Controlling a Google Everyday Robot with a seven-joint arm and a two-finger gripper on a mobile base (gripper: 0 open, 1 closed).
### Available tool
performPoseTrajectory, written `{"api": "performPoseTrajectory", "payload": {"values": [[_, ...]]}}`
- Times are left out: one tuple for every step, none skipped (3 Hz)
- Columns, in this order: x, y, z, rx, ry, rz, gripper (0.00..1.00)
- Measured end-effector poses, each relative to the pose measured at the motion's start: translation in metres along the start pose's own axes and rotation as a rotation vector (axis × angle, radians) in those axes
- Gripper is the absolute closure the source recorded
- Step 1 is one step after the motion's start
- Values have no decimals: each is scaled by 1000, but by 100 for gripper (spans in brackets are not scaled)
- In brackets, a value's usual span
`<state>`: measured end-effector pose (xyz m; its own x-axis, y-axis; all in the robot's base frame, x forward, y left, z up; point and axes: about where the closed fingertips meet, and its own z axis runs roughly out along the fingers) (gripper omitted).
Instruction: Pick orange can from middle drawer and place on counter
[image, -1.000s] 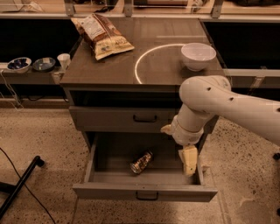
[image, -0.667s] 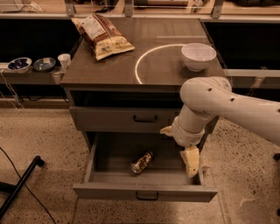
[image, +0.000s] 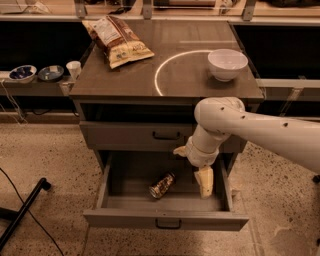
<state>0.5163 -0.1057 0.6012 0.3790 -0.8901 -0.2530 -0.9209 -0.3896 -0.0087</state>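
Small orange can (image: 162, 185), a metal cylinder with a mottled orange-brown and gold label and silver ends, lies on its side on the floor of the middle drawer (image: 125, 220), the wide grey metal drawer which stands pulled out. It is near the centre of this drawer, turned diagonally, with 1 end toward the front left and the other toward the back right.

If you compare with 1 second ago, you see only a small change. The white arm shifts a little to the left, and the pale gripper (image: 204, 182) at its end goes with it, so it is a little nearer to the can than before. The orange can itself does not move, and the drawer stays open as it was. For the task this means, in my judgement, that you are in the approach step: nothing is picked yet, and the placing on the counter (image: 130, 80), the flat grey-brown top with the thin white circle line, is not started.

The gripper hangs inside the right part of the open drawer and points downward. The can is on its left side, near but clearly apart, with bare drawer floor between them. You hold nothing with the gripper, and it is open.
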Motion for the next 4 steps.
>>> {"api": "performPoseTrajectory", "payload": {"values": [[1, -10, 22, 44, 43, -25, 0], [6, -14, 40, 156, 135, -81, 0], [13, -20, 50, 203, 176, -135, 0], [14, -19, 54, 203, 154, -135, 0]]}}
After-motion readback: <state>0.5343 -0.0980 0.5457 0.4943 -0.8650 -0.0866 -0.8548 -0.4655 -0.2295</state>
